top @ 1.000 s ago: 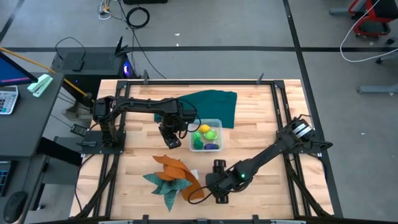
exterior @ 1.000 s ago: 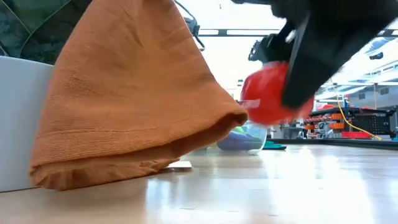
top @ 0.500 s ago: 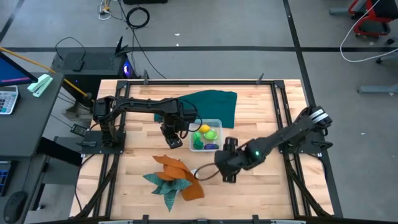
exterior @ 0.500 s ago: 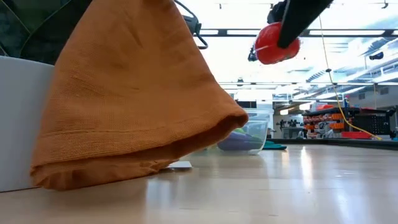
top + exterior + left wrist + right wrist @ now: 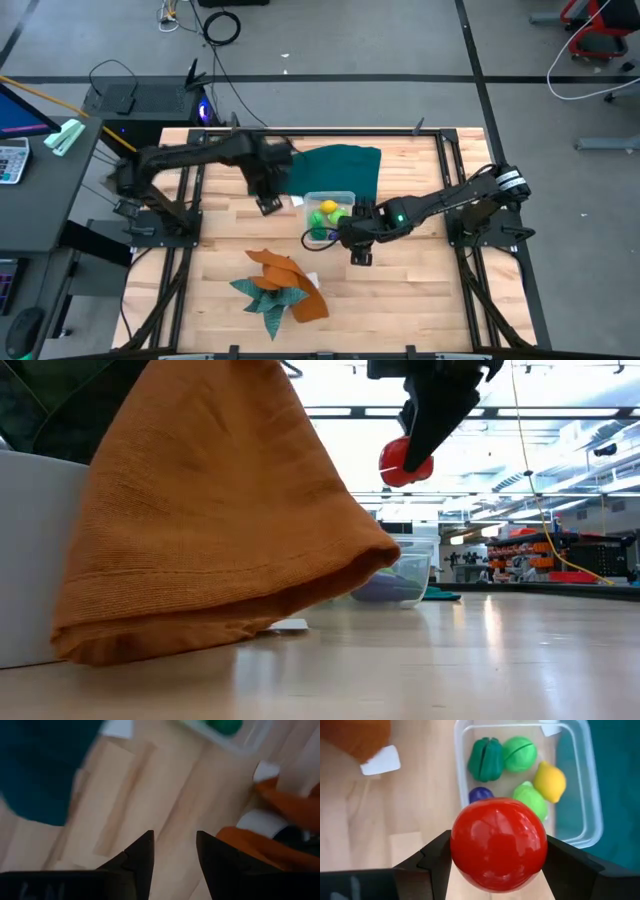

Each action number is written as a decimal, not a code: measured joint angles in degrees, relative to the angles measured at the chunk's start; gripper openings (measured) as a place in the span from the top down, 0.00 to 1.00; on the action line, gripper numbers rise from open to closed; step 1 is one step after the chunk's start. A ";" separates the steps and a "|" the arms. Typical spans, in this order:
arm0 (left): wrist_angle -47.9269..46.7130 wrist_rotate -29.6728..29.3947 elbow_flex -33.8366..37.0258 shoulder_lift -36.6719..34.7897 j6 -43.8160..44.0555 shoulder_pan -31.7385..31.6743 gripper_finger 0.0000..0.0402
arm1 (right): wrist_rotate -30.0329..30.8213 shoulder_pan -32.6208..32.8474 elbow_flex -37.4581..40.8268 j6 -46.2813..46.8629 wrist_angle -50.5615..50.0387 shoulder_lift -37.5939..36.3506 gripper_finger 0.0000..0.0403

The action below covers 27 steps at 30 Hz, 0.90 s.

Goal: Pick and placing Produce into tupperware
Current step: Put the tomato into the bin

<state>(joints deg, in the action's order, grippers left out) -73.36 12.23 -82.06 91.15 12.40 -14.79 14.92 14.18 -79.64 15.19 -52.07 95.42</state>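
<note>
A shiny red round toy (image 5: 497,842) hangs in the air with my right gripper (image 5: 350,238) shut on it, just at the near side of the clear tupperware (image 5: 590,795). In the low view the red toy (image 5: 405,457) is well above the table. In the tub lie a dark green piece (image 5: 486,759), two light green ones (image 5: 520,754), a yellow one (image 5: 550,781) and a purple one (image 5: 481,794). My left gripper (image 5: 175,850) is open and empty, raised over bare wood left of the tub (image 5: 330,212). My right gripper pinches the red toy between its two fingers, one on each side of the ball (image 5: 457,845) at its widest part. The fingers (image 5: 432,862) slant down toward the table. The toy is lifted clear of the table and of the tub.
A crumpled orange cloth (image 5: 285,275) by a potted plant (image 5: 262,298) lies near the front edge and fills the low view's left (image 5: 220,510). A dark green cloth (image 5: 345,165) lies behind the tub. Bare wood lies to the right of the tub.
My right gripper has carried the red toy up from near the table's front edge toward the tub, still shut on it. My left gripper has risen and drawn back from the tub's left side toward the far edge.
</note>
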 joint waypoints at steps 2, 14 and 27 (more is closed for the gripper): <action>-0.26 -0.30 0.02 -3.71 0.20 -2.54 0.62 | -0.02 -1.03 0.00 -1.79 0.30 -0.01 0.44; 12.86 -2.09 0.02 -26.19 -1.73 -14.26 0.66 | -4.44 -11.13 0.29 -6.39 12.60 0.46 0.44; 27.86 -1.47 0.00 -30.01 -2.57 -10.97 0.67 | -10.91 -17.31 0.31 -5.82 16.39 7.59 0.44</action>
<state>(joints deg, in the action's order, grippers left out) -45.50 10.76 -82.06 61.14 9.84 -25.76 4.01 -3.13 -79.33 9.37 -35.69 103.00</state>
